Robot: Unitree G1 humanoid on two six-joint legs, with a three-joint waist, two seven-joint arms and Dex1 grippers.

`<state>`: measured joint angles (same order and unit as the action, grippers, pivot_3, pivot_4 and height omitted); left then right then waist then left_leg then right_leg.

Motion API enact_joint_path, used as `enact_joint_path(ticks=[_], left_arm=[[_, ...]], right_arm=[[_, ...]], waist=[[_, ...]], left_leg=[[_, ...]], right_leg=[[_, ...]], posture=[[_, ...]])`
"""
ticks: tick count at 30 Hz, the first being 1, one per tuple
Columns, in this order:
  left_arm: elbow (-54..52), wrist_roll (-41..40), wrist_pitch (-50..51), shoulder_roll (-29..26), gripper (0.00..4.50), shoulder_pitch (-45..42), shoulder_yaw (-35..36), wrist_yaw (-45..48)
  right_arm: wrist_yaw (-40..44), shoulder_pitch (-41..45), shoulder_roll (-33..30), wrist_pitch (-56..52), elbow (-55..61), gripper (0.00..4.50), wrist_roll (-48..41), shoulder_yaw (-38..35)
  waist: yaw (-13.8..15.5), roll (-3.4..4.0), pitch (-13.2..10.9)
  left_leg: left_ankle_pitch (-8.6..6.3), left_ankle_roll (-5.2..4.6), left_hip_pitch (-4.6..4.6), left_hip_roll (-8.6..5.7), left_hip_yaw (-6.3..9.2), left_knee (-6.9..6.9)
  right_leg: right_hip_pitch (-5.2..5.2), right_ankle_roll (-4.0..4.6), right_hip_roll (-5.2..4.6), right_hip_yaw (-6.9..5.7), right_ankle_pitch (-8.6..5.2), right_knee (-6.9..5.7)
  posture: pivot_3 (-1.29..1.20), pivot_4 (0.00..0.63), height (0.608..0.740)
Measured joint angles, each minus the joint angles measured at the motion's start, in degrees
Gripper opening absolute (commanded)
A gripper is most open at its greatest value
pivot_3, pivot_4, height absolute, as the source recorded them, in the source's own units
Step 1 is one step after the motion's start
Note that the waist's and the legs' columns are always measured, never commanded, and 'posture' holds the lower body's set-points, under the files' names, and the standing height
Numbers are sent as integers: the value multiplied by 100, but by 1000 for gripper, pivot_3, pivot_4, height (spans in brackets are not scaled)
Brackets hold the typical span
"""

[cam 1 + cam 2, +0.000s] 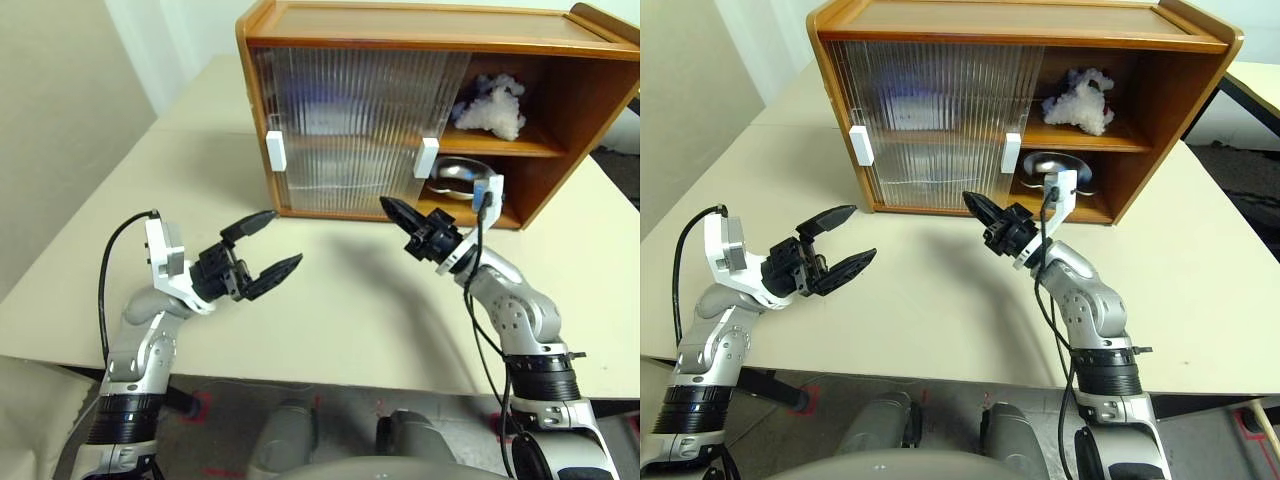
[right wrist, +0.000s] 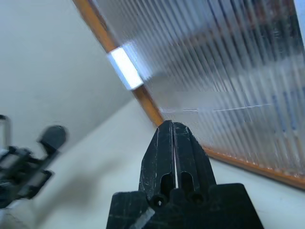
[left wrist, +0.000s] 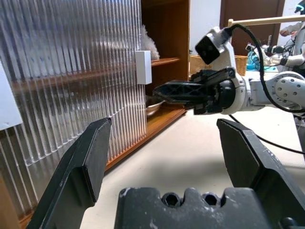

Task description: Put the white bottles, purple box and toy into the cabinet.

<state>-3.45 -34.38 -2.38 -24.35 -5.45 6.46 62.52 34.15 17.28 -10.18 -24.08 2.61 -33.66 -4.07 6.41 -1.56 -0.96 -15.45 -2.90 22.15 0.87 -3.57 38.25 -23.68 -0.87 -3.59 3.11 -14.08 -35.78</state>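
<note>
My right gripper (image 1: 392, 208) is pressed shut and empty, its tip just in front of the cabinet (image 1: 400, 30), near the white handle (image 1: 427, 157) of the sliding door that stands at the edge of the open bay; my left gripper (image 1: 268, 245) hangs wide open and empty over the counter (image 1: 330, 300), further out from the cabinet front. The risk I see is that my closed tip slips off that handle or jabs the ribbed door (image 1: 350, 130), jamming it or shoving the whole cabinet back. In the open bay, the toy (image 1: 492, 108) lies on the upper shelf, and a shiny metal bowl (image 1: 462, 178) sits on the cabinet floor below. Behind the ribbed doors I make out only blurred bluish shapes, so I cannot tell whether the white bottles and purple box are in there.
</note>
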Motion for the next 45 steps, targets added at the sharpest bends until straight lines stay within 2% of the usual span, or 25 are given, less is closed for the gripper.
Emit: enact_joint_path(ticks=[11,34,45], left_arm=[[4,15,-17,29,4500,-9,14,-4],[191,60,-23,51,4500,-35,7,35],[205,60,-30,51,4500,-46,-3,116]], right_arm=[[-890,706,180,548,-696,12,692,-174],[-1527,682,24,1367,-1100,12,1138,-621],[-2246,596,149,1701,-1193,12,987,-1459]], waist=[[71,-1,1],[87,-1,1],[69,17,-11]], left_leg=[[1,-1,4,-6,-4,-1],[5,-9,6,-10,-7,9],[-7,13,11,-10,-28,59]], right_leg=[[-4,0,-4,-1,0,0],[-2,-4,23,2,3,-8],[25,-2,-38,-19,5,-2]], posture=[[222,0,740],[207,0,740],[203,0,740]])
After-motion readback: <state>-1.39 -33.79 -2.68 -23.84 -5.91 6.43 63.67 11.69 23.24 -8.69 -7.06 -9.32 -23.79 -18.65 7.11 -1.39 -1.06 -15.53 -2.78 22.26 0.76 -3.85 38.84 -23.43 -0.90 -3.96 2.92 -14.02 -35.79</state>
